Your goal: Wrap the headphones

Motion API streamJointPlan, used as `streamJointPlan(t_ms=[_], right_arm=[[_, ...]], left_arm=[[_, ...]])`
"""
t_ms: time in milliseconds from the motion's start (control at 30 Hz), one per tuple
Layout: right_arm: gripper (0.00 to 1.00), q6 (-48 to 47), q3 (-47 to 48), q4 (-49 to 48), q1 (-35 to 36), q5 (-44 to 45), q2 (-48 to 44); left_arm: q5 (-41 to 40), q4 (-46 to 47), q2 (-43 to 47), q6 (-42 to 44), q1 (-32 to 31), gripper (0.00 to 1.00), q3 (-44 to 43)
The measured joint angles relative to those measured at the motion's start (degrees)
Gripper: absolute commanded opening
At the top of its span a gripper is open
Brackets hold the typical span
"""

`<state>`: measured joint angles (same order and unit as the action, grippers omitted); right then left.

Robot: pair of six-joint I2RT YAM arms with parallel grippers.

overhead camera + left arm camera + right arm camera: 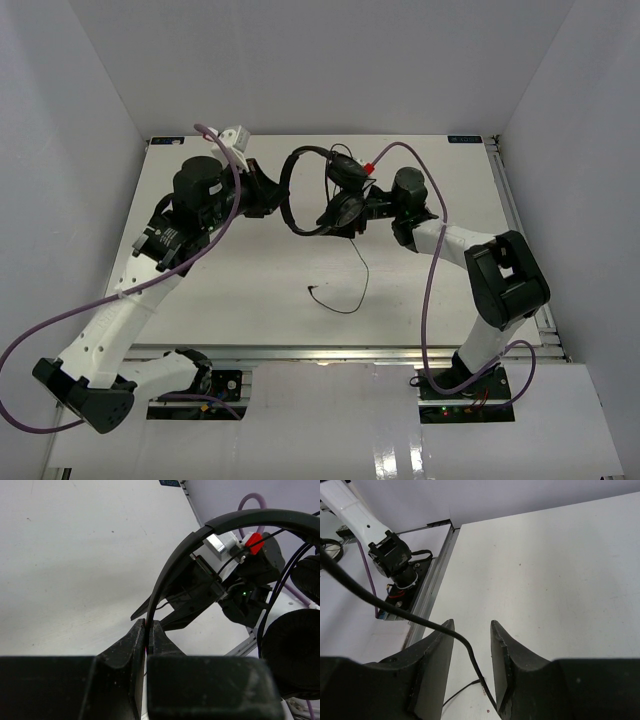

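The black headphones (292, 190) hang in the air over the middle of the white table (220, 290). My left gripper (281, 199) is shut on the thin headband (172, 570), which stands edge-on between the jaws of the left gripper (149, 626). Both round earcups hang at the right. My right gripper (362, 208) is beside the earcups (345, 210). Its jaws stand open, and the thin cord (465, 645) runs loosely between the fingers of the right gripper (472, 625). From there the cord (362, 270) drops to the table, where the plug (310, 290) lies.
White walls enclose the table on three sides. An aluminium rail (520, 220) runs along the right edge and another along the near edge (427, 587). Purple cables (430, 290) loop off both arms. The left arm's base (390, 555) shows past the rail.
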<state>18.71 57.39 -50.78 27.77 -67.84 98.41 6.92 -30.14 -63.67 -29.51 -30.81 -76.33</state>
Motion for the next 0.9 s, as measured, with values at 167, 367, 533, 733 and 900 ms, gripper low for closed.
streamJointPlan(t_ms=[167, 367, 533, 733, 900], right_arm=[[0.38, -0.9, -1.35, -1.67, 0.0, -0.36, 0.31], [0.33, -6.47, -5.99, 2.37, 0.05, -0.2, -0.87], [0.23, -11.47, -8.59, 7.6, 0.39, 0.11, -4.35], [0.13, -19.06, -9.78, 16.18, 2.0, 0.79, -9.77], [0.09, -27.71, -9.81, 28.34, 4.25, 3.85, -14.26]], left_arm=[[-0.37, 0.0, -0.03, -1.8, 0.0, 0.0, -1.26], [-5.24, 0.08, 0.02, -4.24, -0.02, 0.0, -1.52], [-11.07, 0.16, -0.06, -6.8, 0.0, 0.0, -2.16], [-17.06, 1.04, -0.48, -9.6, 0.0, 0.0, -3.71], [-23.08, 1.21, -1.34, -11.24, 0.0, 0.0, -4.01]])
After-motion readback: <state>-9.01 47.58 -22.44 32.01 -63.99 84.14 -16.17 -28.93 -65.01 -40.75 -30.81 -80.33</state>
